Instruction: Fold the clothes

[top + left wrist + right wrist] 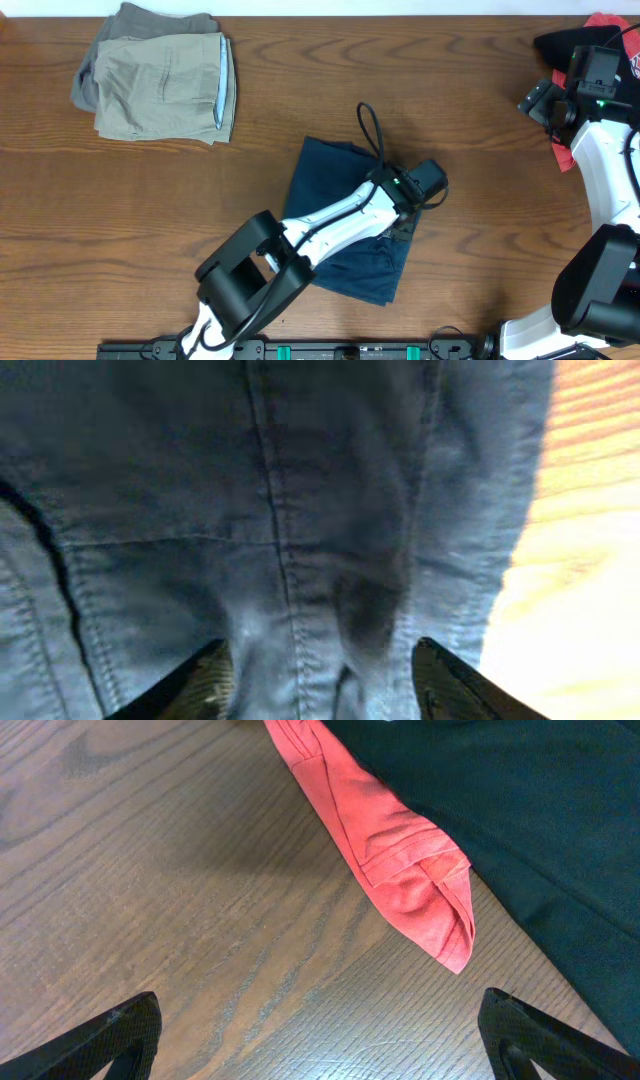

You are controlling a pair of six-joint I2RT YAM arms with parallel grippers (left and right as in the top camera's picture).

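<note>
The dark navy shorts (335,210) lie folded in the middle of the table. My left gripper (408,212) is down at their right edge. In the left wrist view the denim (300,510) with its seams fills the frame, and the left gripper's fingers (320,685) are spread apart with fabric bulging between them. My right gripper (542,100) is far right, open and empty. In the right wrist view its fingers (320,1040) hover wide apart over bare wood.
Folded khaki shorts (160,85) lie at the back left. A red cloth (400,860) and a black garment (530,810) lie at the back right beside my right gripper; both also show in the overhead view, the red cloth (563,155) and the black garment (565,45).
</note>
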